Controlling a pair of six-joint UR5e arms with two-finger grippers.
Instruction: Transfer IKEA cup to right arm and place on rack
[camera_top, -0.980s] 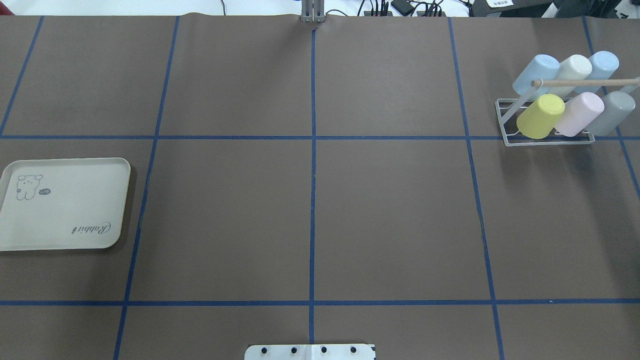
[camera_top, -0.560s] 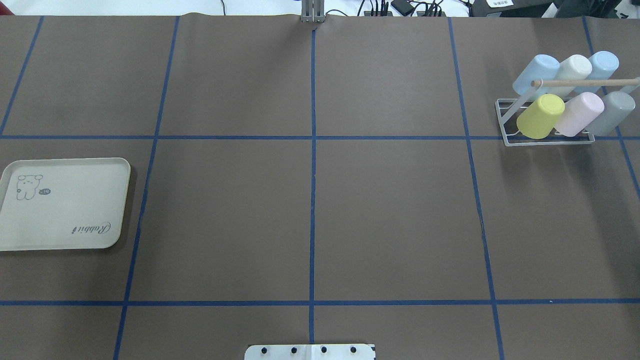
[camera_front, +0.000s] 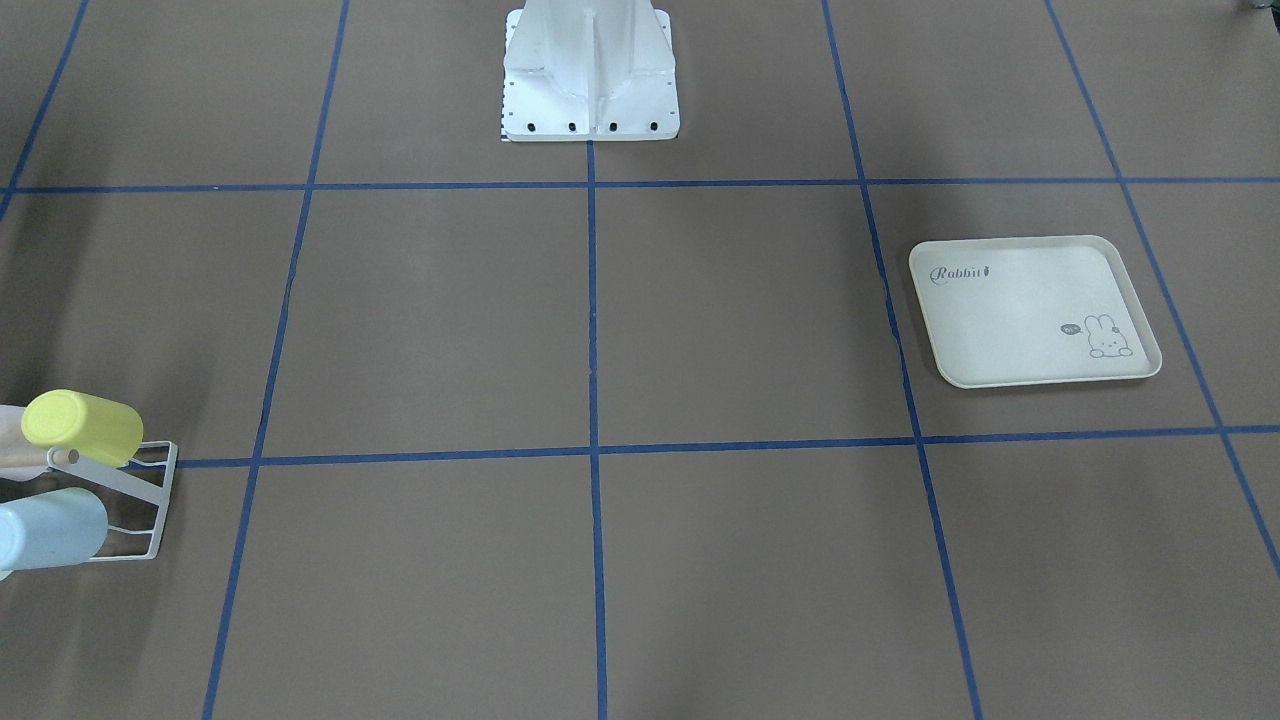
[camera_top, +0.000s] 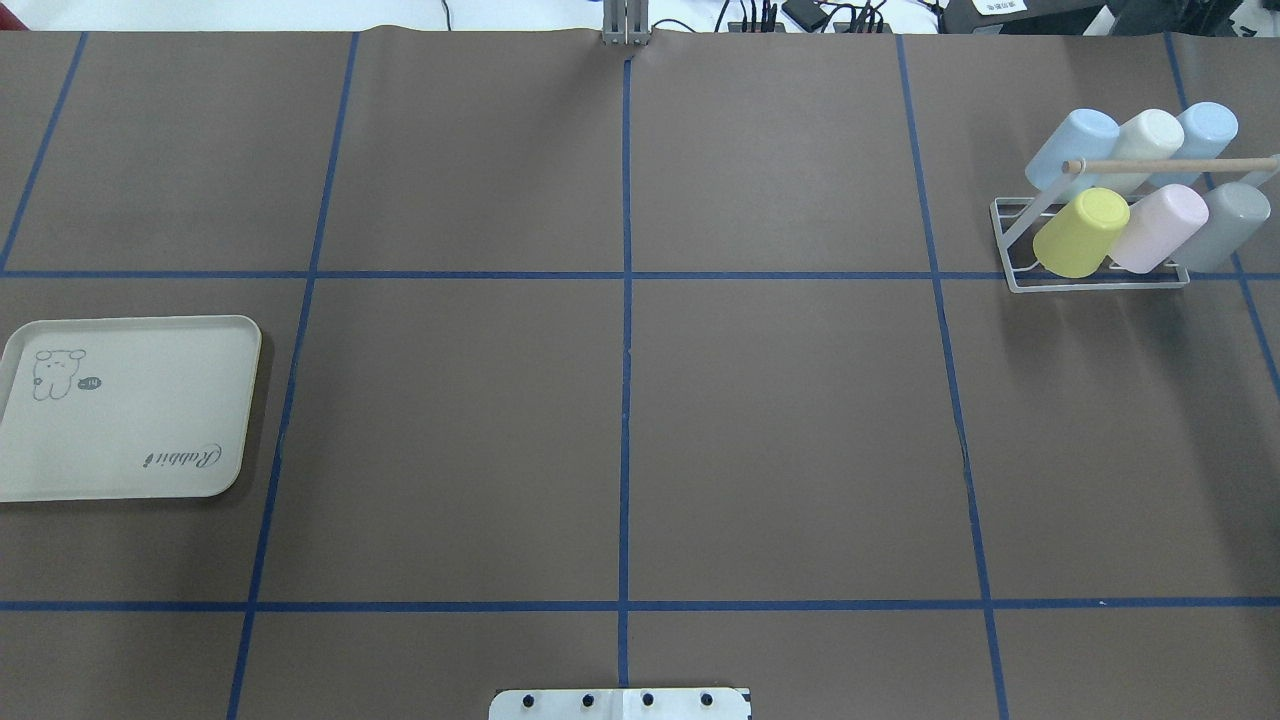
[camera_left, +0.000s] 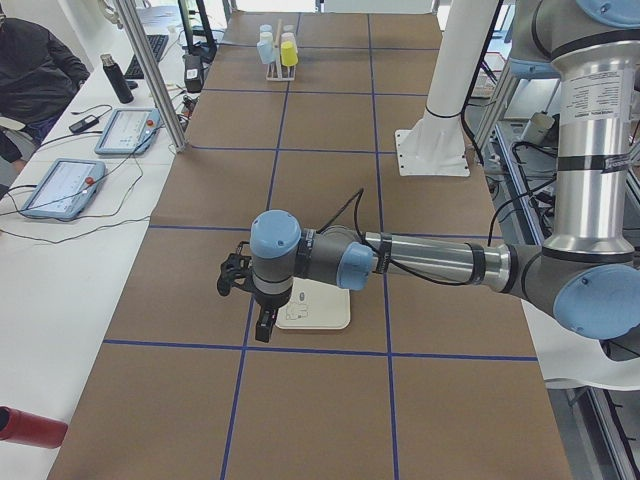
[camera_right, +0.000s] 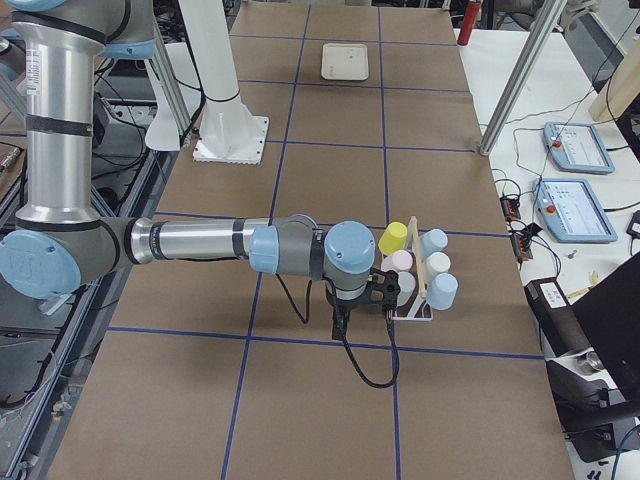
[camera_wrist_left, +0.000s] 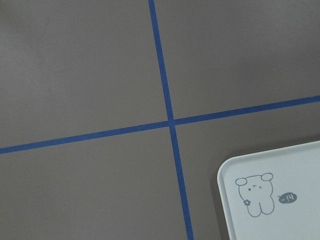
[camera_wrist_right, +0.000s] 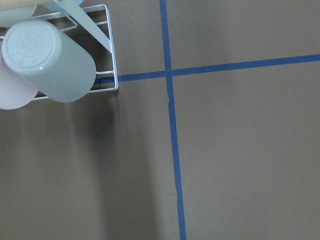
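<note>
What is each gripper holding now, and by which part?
Nothing visible: the left gripper and right gripper show no cup; all six cups sit on the rack.

surface (camera_top: 780, 430): brown, blue tape grid
rack (camera_top: 1028, 217): white wire, pale wooden dowel (camera_top: 1170, 164)
cups (camera_top: 1082, 233): yellow, pink, grey, cream, two light blue
tray (camera_top: 150, 400): cream, grey rabbit print

Left arm (camera_left: 430, 265) and right arm (camera_right: 195, 241) stretch level, fingers (camera_left: 263, 327) apparently downward.

Small white wire-frame rack (camera_top: 1030, 214) with light wooden dowel (camera_top: 1170, 163) stands far right on brown counter (camera_top: 780, 420). Six plastic cups tilted, bottoms up: yellow cup (camera_top: 1082, 233), pink cup (camera_top: 1160, 228), grey cup (camera_top: 1225, 225) front; two pale-blue, one cream behind. Silver-grey right arm (camera_right: 195, 241) outstretched just beside rack.
</note>
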